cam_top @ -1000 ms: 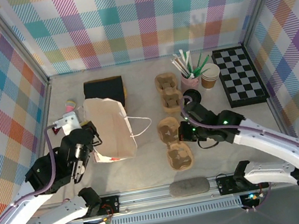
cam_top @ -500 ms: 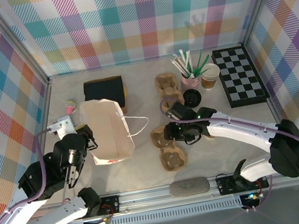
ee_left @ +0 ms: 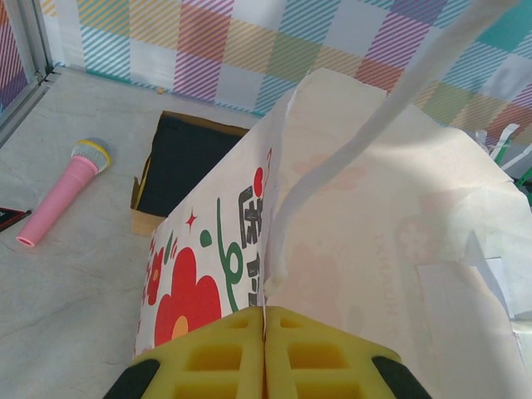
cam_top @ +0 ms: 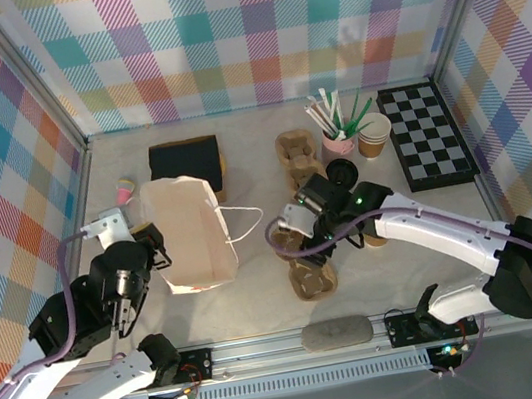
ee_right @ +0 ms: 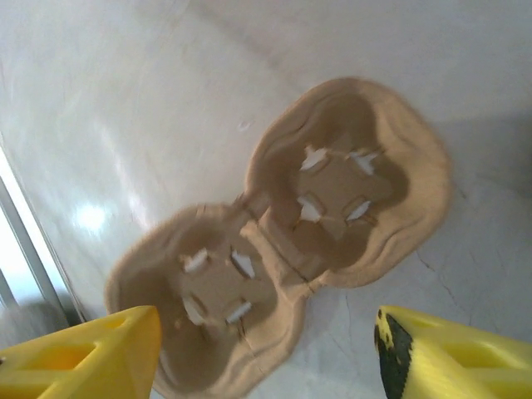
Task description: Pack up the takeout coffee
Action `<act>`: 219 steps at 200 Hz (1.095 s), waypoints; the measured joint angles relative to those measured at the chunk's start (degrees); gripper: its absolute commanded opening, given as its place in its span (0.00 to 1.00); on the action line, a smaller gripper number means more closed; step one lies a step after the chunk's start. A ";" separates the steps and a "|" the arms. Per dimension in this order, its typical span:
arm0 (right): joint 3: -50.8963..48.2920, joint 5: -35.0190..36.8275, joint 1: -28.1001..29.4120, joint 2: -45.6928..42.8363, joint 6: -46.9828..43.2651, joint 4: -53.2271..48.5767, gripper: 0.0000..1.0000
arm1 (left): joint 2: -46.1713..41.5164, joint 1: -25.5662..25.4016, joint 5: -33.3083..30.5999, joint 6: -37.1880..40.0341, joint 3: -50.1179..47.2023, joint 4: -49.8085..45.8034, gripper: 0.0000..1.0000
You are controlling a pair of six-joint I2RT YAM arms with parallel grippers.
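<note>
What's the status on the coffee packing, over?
Left claw shut on paper bag. Right claw open over cardboard tray. Coffee cup unlidded at back, beside straws, untouched.

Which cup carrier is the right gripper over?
The near pulp carrier, closest to the arm bases, lies empty under the open right gripper; the other carrier sits farther back beside the straw cup.

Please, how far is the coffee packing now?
Nothing looks packed: the cup stands lidless beside the straws. In hand: the left hand pinches the bag rim; the right hand hangs open over a carrier. Left: lid the cup, seat it, bag it.
</note>
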 measured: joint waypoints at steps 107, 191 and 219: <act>3.06 -5.62 0.00 15.74 -26.82 -2.27 0.68 | -4.13 0.00 0.22 -0.28 0.00 -1.66 0.08; 4.83 -2.32 -0.09 21.46 -31.04 0.74 0.62 | -5.42 0.00 0.20 -1.18 -0.02 -1.79 0.08; 4.83 -1.64 -0.46 22.82 -31.21 2.14 0.59 | -5.42 0.00 0.22 -1.53 -0.04 -2.01 0.09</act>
